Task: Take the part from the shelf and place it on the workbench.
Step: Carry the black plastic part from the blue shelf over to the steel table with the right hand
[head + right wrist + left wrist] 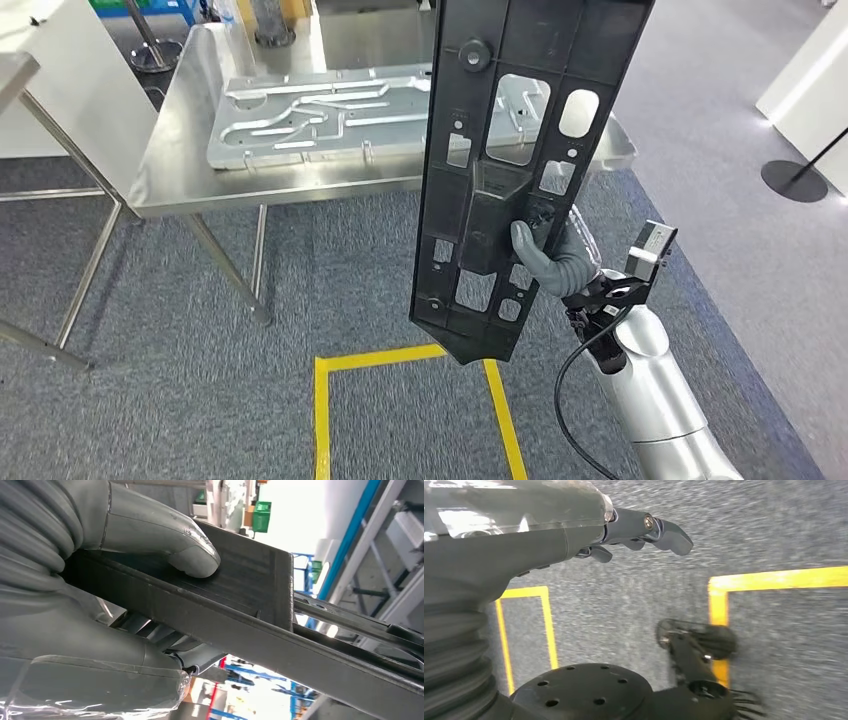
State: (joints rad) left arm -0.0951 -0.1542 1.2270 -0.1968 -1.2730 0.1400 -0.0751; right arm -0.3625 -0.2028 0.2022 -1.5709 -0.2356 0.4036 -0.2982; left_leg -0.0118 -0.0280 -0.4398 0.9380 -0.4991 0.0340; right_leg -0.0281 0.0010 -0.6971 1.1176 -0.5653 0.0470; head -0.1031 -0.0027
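A long black plastic part (510, 160) with cut-out windows hangs upright in front of me, gripped near its lower half by my right hand (548, 258). In the right wrist view the thumb (165, 535) presses on the part's ribbed face (250, 580) while the fingers wrap under its edge. The steel workbench (190, 150) stands ahead, behind the part. My left hand (639, 530) hangs over the carpet with fingers loosely extended and nothing in it.
A machined aluminium plate (330, 115) lies on the workbench. Yellow floor tape (400, 360) marks a square on the grey carpet below the part. A stanchion base (795, 180) stands at the right. A white cabinet (60, 80) sits at the left.
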